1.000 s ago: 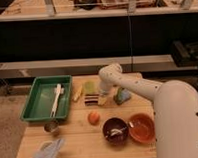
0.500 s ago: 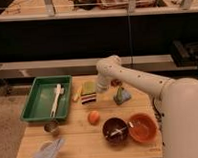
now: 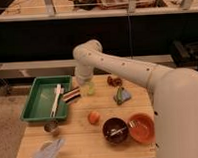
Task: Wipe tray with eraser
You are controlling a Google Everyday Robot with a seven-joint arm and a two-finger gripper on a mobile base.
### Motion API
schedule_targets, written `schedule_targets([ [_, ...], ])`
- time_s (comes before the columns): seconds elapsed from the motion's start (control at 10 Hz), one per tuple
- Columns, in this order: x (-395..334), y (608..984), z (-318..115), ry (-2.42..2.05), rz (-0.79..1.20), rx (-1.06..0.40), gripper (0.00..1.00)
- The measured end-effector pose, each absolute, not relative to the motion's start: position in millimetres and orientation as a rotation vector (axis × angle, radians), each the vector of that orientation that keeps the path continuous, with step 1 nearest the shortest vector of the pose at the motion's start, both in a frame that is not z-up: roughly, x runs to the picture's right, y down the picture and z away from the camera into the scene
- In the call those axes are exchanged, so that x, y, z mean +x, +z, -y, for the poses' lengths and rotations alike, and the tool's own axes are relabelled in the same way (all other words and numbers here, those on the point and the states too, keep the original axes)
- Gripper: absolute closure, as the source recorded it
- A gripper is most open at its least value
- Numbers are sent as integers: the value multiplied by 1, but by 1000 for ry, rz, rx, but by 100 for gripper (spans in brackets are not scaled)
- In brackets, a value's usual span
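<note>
At tray (image 3: 39, 100) rt rim, end effector (image 3: 79, 89) holds eraser (image 3: 71, 95).

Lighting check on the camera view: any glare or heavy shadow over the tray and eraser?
Camera view: warm, fairly even light on the table; no glare on the tray or the eraser. Same view: the band behind the table is near black. The gripper, by the tray's right rim just above the eraser, looks darker than the pale arm, the brightest thing there.
</note>
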State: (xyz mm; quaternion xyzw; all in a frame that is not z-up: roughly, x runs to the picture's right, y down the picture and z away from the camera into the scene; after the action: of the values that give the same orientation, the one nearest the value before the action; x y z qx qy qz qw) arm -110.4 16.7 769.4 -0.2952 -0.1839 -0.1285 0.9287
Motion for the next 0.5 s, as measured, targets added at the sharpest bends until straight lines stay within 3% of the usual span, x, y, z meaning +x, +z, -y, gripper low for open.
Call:
schedule_targets([
  [0.5, -169, 786, -23, -329, 426, -605, 100],
])
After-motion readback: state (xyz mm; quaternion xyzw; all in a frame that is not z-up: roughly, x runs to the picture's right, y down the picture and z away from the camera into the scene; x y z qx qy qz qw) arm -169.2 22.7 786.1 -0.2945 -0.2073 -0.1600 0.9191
